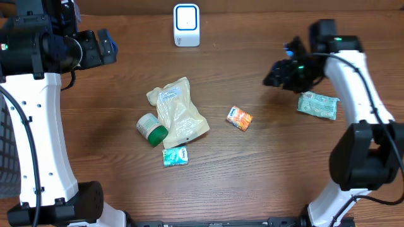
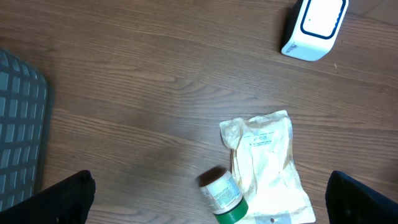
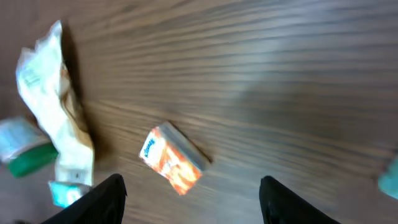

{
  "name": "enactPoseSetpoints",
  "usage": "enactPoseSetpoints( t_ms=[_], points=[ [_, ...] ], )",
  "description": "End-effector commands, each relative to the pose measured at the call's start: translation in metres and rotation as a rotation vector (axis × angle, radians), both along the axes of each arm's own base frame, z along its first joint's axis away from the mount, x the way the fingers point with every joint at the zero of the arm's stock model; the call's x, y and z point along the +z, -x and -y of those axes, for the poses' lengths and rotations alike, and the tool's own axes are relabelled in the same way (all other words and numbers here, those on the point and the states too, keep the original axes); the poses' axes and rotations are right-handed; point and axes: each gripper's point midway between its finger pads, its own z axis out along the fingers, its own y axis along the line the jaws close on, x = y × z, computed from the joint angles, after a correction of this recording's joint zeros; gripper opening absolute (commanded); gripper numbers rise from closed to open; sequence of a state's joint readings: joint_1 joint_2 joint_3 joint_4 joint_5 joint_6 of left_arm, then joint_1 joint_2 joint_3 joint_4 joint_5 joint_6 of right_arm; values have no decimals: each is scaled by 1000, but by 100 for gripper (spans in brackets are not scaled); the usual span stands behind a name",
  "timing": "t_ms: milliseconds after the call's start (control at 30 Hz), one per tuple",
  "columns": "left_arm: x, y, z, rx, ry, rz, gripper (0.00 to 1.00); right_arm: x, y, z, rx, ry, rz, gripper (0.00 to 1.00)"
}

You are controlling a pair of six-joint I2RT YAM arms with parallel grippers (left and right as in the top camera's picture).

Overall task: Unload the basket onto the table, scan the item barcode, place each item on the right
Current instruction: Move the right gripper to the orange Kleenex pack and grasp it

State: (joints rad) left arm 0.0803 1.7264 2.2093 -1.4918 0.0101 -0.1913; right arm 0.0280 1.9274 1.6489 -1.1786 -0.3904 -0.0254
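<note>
At the far left, beside a grey mesh basket [image 2: 22,124], the left gripper [image 1: 106,45] is hovering over bare table [image 1: 95,126] with its jaws spread as wide as they go and nothing between them. It is taking no apparent part in the work.

Toward the middle, a green-capped bottle [image 1: 151,129] is lying on its side, touching a cream pouch [image 1: 177,113], with a small teal packet [image 1: 175,156] just near of the pouch. The white scanner [image 1: 186,25] is standing at the far edge, well apart from every item.

Right of the pouch, an orange packet [image 1: 239,118] is lying alone on the wood. The right gripper [image 1: 273,74] is hanging far and to the right of it, jaws partly parted and gripping nothing, its wrist camera looking down on that packet. A green-and-white packet [image 1: 317,104] is resting flat beside the right arm, clear of the fingers.

Nothing is in front of the scanner at this moment. By the look of it, the right arm is between items, and the orange packet is the likeliest next pick, though that is a judgement. The next move is calling for a descent over the packet and a close across its narrow sides, then a carry left and far to the scanner with the barcode face turned toward it. Which face bears the code cannot be told from here.
</note>
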Motion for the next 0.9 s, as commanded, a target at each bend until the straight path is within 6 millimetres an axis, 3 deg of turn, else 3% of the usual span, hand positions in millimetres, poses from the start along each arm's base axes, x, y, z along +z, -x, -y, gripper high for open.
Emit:
enactPoseSetpoints(
  t_ms=[0, 100, 400, 633, 867],
  points=[
    [2, -2, -1, 13, -4, 10, 100, -22, 8, -23, 107, 59, 7, 60],
    [2, -2, -1, 13, -3, 10, 100, -39, 13, -36, 147, 81, 8, 54],
    [2, -2, -1, 13, -4, 10, 100, -76, 34, -29, 149, 116, -51, 48],
    [2, -2, -1, 13, -4, 10, 100, -92, 50, -43, 192, 30, -67, 46],
    [2, -2, -1, 13, -4, 10, 99, -109, 68, -42, 203, 23, -110, 44]
  ],
)
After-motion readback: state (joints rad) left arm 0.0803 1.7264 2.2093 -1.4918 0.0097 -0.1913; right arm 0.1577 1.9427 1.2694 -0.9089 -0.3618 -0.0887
